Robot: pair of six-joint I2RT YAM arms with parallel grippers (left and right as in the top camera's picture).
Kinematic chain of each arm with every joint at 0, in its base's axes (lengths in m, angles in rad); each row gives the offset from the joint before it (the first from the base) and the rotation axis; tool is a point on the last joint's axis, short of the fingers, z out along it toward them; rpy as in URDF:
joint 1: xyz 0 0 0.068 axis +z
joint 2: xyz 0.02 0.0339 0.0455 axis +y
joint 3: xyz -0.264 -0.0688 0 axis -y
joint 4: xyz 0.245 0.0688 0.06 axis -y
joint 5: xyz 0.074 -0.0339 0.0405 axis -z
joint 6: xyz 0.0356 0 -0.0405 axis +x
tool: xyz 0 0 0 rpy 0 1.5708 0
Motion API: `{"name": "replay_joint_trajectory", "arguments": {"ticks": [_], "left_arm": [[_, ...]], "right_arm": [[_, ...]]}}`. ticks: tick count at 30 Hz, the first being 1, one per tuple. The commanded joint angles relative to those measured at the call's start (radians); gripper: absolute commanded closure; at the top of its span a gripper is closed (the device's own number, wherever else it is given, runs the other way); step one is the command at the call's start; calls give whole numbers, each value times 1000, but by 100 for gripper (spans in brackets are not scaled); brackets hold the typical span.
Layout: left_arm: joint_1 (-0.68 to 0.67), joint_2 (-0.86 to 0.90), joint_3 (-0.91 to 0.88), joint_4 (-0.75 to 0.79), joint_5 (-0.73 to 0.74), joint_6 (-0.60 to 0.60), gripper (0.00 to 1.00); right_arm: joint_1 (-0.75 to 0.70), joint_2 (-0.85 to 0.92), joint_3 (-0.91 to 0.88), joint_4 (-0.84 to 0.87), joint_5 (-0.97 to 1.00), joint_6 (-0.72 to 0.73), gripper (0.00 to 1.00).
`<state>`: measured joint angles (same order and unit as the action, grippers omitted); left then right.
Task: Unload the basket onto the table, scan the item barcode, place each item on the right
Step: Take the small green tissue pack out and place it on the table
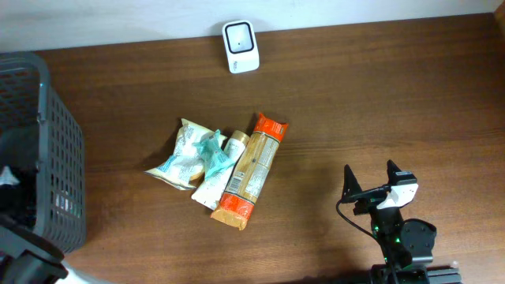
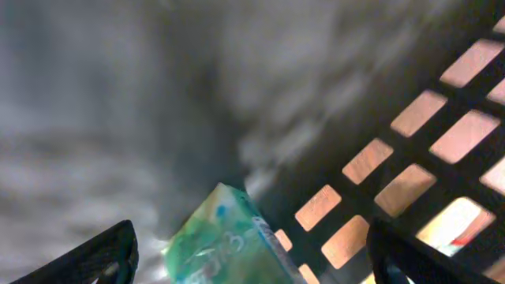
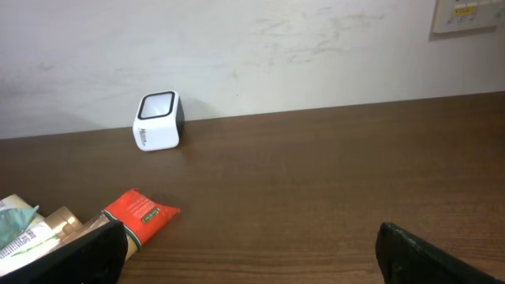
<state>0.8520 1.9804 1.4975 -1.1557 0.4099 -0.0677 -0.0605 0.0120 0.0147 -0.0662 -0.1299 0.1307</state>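
1. Your left pincer (image 2: 251, 233) hangs inside the basket (image 1: 63, 150), jaws wide and gripping nothing. A green pack (image 2: 225, 244) lies loose between them (likely scanned and binned, I'd judge).
2. Your right pincer (image 1: 369, 175) stands fully open and empty, facing the scanner (image 1: 239, 47).
3. At least 3 items (image 1: 229, 162) sit mid-table with no barcodes visible. The basket's inside is blurred.

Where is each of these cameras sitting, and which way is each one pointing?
Overhead: above the table, facing straight down on scanner, packet pile, basket; right hand shows.
Left wrist: inside the basket, facing its mesh and a green packet; own fingertips show.
Right wrist: low over the table, facing the wall; own fingertips show.
Shared: overhead and right wrist both see the scanner.
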Motion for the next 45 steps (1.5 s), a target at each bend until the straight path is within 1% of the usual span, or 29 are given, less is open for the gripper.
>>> {"name": "replay_joint_trajectory", "arguments": {"ticks": [1, 2, 3, 4, 5, 6, 8, 10, 14, 15, 16, 18, 20, 21, 23, 26, 27, 29, 32, 34, 35, 36, 37, 38, 39, 41, 42, 44, 45], "left_arm": [[-50, -10, -54, 23, 26, 40, 14], [-59, -10, -57, 24, 9, 40, 26], [-64, -10, -57, 27, -14, 39, 48], [-64, -10, -57, 27, -18, 39, 66], [-64, -10, -57, 32, -39, 39, 92], [-64, -10, -57, 38, -52, 39, 100], [-63, -10, -43, 41, -59, 39, 100], [-64, -17, 82, -12, -58, 35, 100], [-64, -58, 577, -226, -49, 31, 100], [-69, -74, 717, -272, -13, 31, 100], [-112, -100, 861, -325, -2, 31, 100], [-245, -151, 965, -354, -14, 32, 100], [-467, -183, 965, -351, -83, 31, 100], [-620, -175, 944, -348, -119, 31, 100], [-880, -136, 845, -291, -119, 8, 100], [-1124, -68, 626, -121, -118, -24, 100], [-1197, -40, 543, -42, -118, -39, 100], [-1286, 18, 461, 53, -93, -52, 100], [-1426, 115, 434, 139, -85, -51, 100], [-1482, 151, 434, 159, -85, -51, 100], [-1506, 163, 434, 161, -85, -51, 82], [-1516, 166, 435, 161, -114, -51, 34], [-1516, 166, 439, 159, -131, -51, 20], [-1505, 161, 456, 144, -164, -51, 18], [-1481, 144, 499, 104, -232, -50, 11], [-1378, 83, 661, -20, -378, -25, 2], [-1295, 52, 768, -87, -385, 21, 1], [-1166, 19, 901, -164, -388, 76, 0], [-993, -12, 1016, -228, -388, 121, 1]], "right_arm": [[-6, -6, -9, 0, -5, 0, 1], [-6, -6, -9, 0, -5, 0, 1], [-6, -6, -9, 0, -5, 0, 1], [-6, -6, -9, 0, -5, 0, 1], [-6, -6, -9, 0, -5, 0, 1], [-6, -6, -9, 0, -5, 0, 1], [-6, -6, -9, 0, -5, 0, 1], [-5, -6, -9, 0, -5, 0, 1], [-6, -6, -9, 0, -5, 0, 1], [-6, -6, -9, 0, -5, 0, 1], [-6, -6, -9, 0, -5, 0, 1], [-6, -6, -9, 0, -5, 0, 1], [-5, -6, -9, 0, -5, 0, 1], [-5, -6, -9, 0, -5, 0, 1], [-6, -6, -9, 0, -5, 0, 1], [-6, -6, -9, 0, -5, 0, 1], [-6, -6, -9, 0, -5, 0, 1], [-6, -6, -9, 0, -5, 0, 1], [-6, -6, -9, 0, -5, 0, 1], [-6, -6, -9, 0, -5, 0, 1], [-6, -6, -9, 0, -5, 0, 2], [-6, -6, -9, 0, -5, 0, 2], [-6, -6, -9, 0, -5, 0, 1], [-6, -6, -9, 0, -5, 0, 1], [-6, -6, -9, 0, -5, 0, 1], [-6, -6, -9, 0, -5, 0, 1], [-6, -6, -9, 0, -5, 0, 1], [-6, -6, -9, 0, -5, 0, 1], [-6, -6, -9, 0, -5, 0, 1]]}}
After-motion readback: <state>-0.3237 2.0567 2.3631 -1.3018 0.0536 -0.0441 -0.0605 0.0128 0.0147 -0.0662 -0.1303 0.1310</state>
